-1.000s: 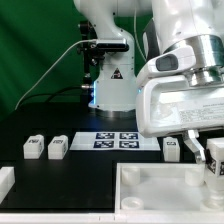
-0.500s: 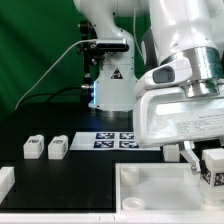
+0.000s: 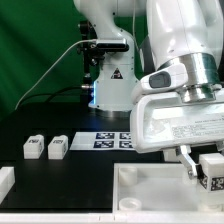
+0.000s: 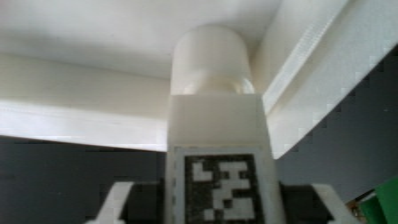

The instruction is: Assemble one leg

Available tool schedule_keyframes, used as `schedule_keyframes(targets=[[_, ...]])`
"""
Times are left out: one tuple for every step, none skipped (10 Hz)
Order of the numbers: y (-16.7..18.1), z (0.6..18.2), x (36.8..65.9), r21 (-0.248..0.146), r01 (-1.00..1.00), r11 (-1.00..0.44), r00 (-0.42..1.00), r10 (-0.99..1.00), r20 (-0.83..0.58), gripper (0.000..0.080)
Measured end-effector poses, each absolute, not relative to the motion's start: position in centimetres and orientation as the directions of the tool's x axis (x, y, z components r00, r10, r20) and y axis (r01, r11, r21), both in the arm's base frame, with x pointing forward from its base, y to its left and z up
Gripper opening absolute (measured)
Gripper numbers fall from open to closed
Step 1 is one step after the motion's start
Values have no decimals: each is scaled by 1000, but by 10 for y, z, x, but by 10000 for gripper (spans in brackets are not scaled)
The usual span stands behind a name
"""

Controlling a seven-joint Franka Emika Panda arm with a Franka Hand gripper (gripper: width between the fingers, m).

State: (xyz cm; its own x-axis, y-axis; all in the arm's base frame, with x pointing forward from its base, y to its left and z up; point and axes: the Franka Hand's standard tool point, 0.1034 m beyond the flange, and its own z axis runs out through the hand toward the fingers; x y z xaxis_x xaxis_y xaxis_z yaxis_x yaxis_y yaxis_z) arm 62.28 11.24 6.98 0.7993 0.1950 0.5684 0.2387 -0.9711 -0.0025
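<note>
My gripper [image 3: 204, 172] is shut on a leg [image 3: 211, 167], a small white block with a black-and-white tag, and holds it over the right part of the large white tray-like piece [image 3: 150, 178]. In the wrist view the leg [image 4: 217, 120] stands between my fingers [image 4: 135, 200], its rounded end pointing at the tray's inner corner [image 4: 89, 95]. Whether the leg touches the tray I cannot tell. Two more legs [image 3: 33, 148] [image 3: 57, 147] lie on the black table at the exterior view's left.
The marker board [image 3: 110, 139] lies flat behind the tray, in front of the arm's base [image 3: 110, 90]. A white block [image 3: 5, 180] sits at the exterior view's left edge. A green curtain hangs behind.
My gripper has sunk a little toward the tray with the leg in it, and the arm's body now hides the leg that lay beside the marker board.
</note>
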Motion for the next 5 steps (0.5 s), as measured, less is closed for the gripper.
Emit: schedule_keyframes(targets=[[112,70,623,-3,239,-971,800,195,568,290],[112,69,623,-3,239,-971,801,195,567,290],[112,69,623,-3,239,-971,801,195,567,468],[112,69,623,-3,239,-971,801,195,566,585],[112,69,623,-3,239,-971,801,195,566,585]])
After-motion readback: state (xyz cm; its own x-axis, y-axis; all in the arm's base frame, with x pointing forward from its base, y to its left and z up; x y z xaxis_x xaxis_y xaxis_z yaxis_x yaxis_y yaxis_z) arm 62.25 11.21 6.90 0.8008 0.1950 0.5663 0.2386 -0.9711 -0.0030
